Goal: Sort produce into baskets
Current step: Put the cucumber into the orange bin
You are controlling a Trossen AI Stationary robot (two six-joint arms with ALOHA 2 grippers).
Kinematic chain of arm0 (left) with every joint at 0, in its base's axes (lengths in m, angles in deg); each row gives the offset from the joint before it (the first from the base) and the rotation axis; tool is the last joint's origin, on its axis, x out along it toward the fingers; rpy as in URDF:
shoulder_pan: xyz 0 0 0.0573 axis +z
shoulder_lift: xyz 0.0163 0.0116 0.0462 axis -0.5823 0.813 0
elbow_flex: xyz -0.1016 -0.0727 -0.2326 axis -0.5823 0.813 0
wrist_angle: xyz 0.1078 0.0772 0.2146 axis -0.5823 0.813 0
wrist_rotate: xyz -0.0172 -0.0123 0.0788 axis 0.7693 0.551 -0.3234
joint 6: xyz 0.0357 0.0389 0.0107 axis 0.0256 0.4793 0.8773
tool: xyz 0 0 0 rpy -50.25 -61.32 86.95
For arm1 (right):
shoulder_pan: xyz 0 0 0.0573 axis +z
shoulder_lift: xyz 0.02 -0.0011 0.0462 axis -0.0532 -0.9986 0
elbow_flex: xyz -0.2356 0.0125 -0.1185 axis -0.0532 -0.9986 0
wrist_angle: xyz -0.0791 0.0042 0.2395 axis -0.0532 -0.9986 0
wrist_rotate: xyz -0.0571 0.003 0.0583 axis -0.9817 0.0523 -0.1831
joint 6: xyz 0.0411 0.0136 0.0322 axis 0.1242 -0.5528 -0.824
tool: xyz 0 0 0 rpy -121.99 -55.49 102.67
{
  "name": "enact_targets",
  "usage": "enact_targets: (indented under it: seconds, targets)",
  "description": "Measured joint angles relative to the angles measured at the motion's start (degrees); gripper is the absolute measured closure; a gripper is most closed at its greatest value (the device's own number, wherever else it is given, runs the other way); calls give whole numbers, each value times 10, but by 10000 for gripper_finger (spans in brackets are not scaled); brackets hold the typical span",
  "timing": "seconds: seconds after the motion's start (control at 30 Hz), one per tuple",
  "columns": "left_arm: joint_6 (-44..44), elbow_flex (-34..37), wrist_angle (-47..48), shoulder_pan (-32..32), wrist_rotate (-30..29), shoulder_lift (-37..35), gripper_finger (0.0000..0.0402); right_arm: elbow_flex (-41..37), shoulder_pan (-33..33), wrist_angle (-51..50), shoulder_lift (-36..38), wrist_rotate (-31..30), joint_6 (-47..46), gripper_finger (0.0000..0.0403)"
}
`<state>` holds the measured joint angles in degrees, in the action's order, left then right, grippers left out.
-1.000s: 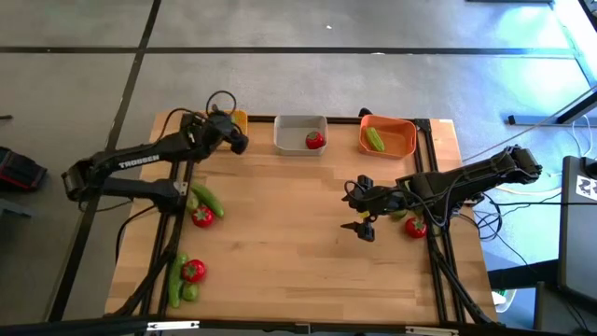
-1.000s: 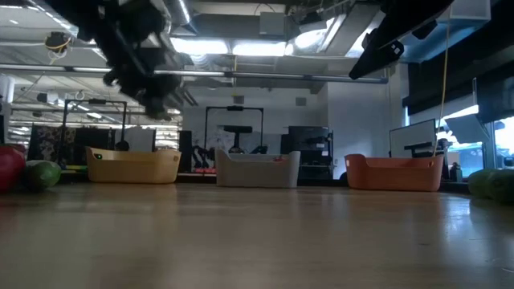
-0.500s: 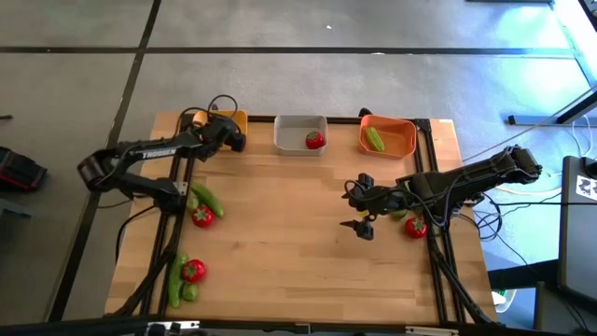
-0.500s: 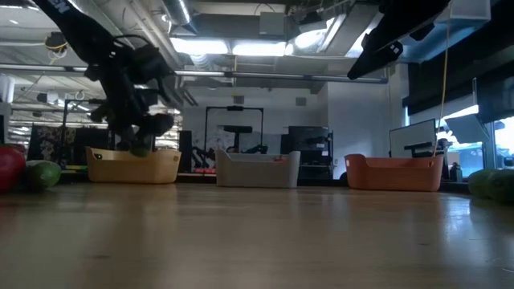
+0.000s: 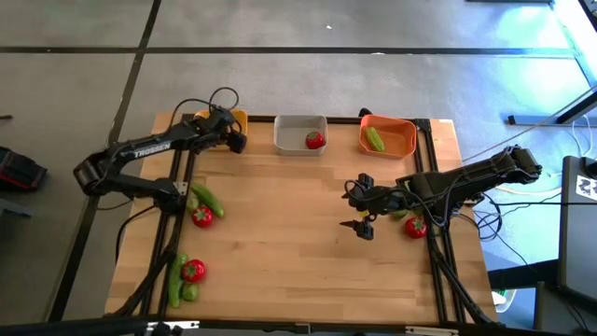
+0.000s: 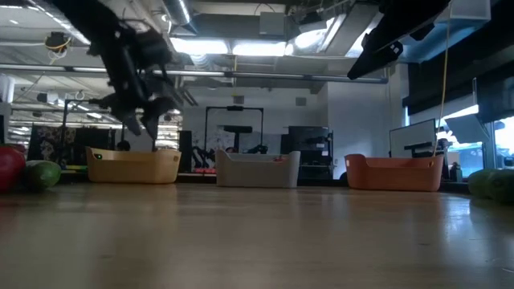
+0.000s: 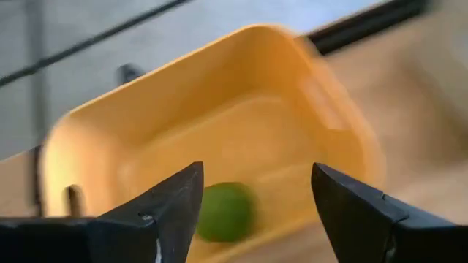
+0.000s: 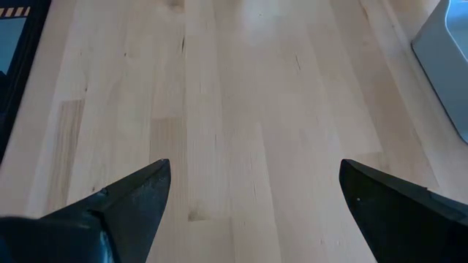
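The left gripper (image 7: 252, 212) hangs just above the yellow basket (image 7: 219, 102), released, holding nothing. A lime (image 7: 225, 212) lies inside that basket. The right gripper (image 5: 359, 224) waits well to the right of the yellow basket, over bare counter (image 5: 280, 233), spread wide and empty.

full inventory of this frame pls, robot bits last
baskets: 3, far edge; yellow basket left, grey basket middle, orange basket right
lime: 1, green, inside the yellow basket
tomatoes: 4, red; one in the grey basket, two at the table's left, one at the right
cucumber: 1, green, in the orange basket
other green pieces: left and right sides, count unclear
left tool: open, above the yellow basket
right tool: open, over bare table
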<state>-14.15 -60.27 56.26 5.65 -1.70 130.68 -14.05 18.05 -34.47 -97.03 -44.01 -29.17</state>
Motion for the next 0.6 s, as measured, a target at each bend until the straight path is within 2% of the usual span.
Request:
enact_targets:
  seconds: [0.13,0.4,0.5,0.6]
  targets:
    - [35,-39,28,-30,69,-31,151,0,0,0,0,0,0,17]
    - [89,-73,57,-135,196,-83,151,0,0,0,0,0,0,17]
    - [99,-73,58,-182,230,-88,151,0,0,0,0,0,0,17]
    - [112,-73,64,-221,238,-86,151,0,0,0,0,0,-1,17]
